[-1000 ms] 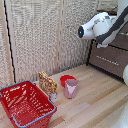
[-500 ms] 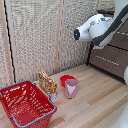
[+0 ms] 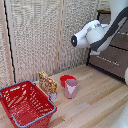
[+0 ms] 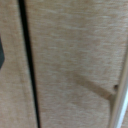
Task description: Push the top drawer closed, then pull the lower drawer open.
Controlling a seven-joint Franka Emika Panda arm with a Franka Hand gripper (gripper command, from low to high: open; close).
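**Ana:** Brown wood-grain fronts sit at the exterior view's right edge, stacked one over the other. The top drawer (image 3: 119, 41) is mostly hidden behind the white arm (image 3: 97, 35); the lower drawer (image 3: 111, 62) shows below it, with its slim silver handle (image 3: 105, 60) running along the front.

**Ben:** So which step is this?

**Ana:** I'd judge the first one, the push on the top drawer, or the approach to it. The arm hangs in front of the drawers, with its rounded end turned toward the woven screen panels (image 3: 37, 37). Whether the top front is flush or sticking out, I can't tell from here.

**Ben:** And the end effector?

**Ana:** The wrist view is a blur of tan wood-grain drawer front with a dark vertical seam (image 4: 29, 60). The gripper is spread wide, and nothing shows it holding or touching anything.

**Ben:** Next move?

**Ana:** Probably keep the wrist facing the drawers, press squarely on the top front, then drop to the lower handle. The red basket (image 3: 26, 103), the snack bag (image 3: 48, 83) and the red bowl (image 3: 70, 88) on the wooden floor (image 3: 97, 102) are well apart from that path.
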